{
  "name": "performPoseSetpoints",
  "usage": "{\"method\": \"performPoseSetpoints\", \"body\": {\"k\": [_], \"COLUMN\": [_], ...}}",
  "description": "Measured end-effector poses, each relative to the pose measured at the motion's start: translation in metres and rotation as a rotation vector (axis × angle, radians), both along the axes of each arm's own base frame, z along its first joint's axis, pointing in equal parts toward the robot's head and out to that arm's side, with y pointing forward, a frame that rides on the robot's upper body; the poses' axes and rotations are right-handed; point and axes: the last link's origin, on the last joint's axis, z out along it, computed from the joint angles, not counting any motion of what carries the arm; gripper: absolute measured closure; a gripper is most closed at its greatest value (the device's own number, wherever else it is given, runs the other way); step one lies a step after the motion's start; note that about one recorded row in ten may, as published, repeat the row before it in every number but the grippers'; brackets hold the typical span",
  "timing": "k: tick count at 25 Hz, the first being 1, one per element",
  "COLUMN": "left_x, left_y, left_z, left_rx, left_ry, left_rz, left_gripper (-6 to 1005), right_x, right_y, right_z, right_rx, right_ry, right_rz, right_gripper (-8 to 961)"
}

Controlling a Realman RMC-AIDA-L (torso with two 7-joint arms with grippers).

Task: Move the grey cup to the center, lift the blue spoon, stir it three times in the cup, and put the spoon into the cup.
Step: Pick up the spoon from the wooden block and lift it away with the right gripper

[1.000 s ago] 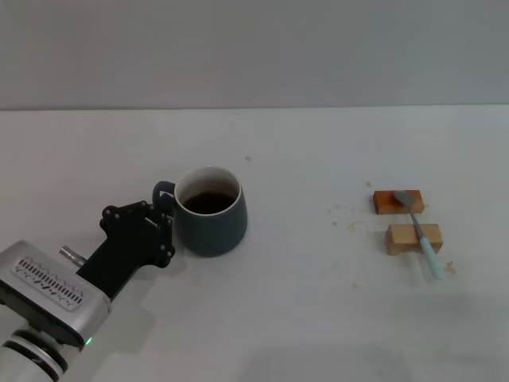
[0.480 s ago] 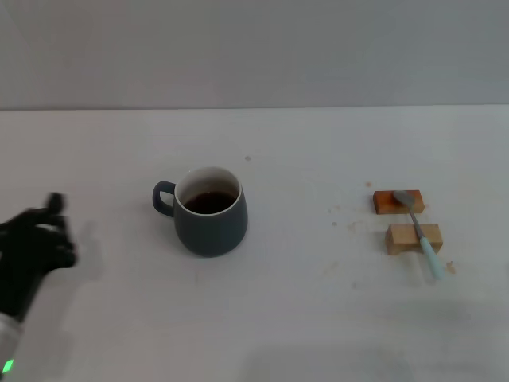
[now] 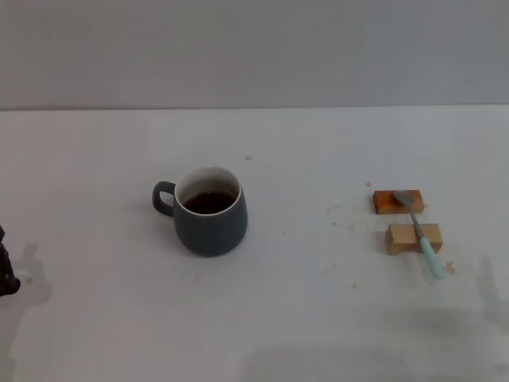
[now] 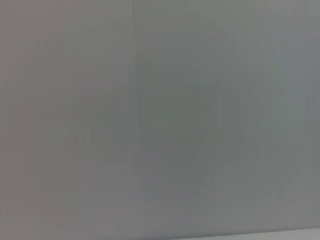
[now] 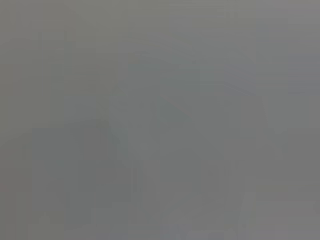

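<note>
The grey cup (image 3: 210,211) stands upright on the white table, left of the middle, with dark liquid inside and its handle to the left. The blue spoon (image 3: 419,231) lies at the right across two small wooden blocks (image 3: 406,219), its metal bowl on the far block and its pale handle pointing toward me. Only a dark sliver of my left gripper (image 3: 5,267) shows at the left edge of the head view, well away from the cup. My right gripper is out of view. Both wrist views show only plain grey.
The white table (image 3: 318,318) reaches back to a grey wall. A few crumbs lie near the blocks.
My left gripper has moved from beside the cup's handle back to the left, almost out of the head view. The cup and spoon have not moved.
</note>
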Motion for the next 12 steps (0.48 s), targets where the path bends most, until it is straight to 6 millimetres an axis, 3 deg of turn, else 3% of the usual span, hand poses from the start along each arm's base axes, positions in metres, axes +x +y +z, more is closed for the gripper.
{"method": "performPoseSetpoints", "body": {"k": [12], "left_x": [-0.006], "left_y": [-0.003], "left_z": [0.001], "left_rx": [-0.005], "left_ry": [0.019], "left_rz": [0.028], "left_gripper": [1001], "right_x": [0.001], "right_y": [0.017], "right_z": [-0.027], "right_rx": [-0.184], "right_ry": [-0.016], "right_rz": [-0.032], "right_gripper": [285]}}
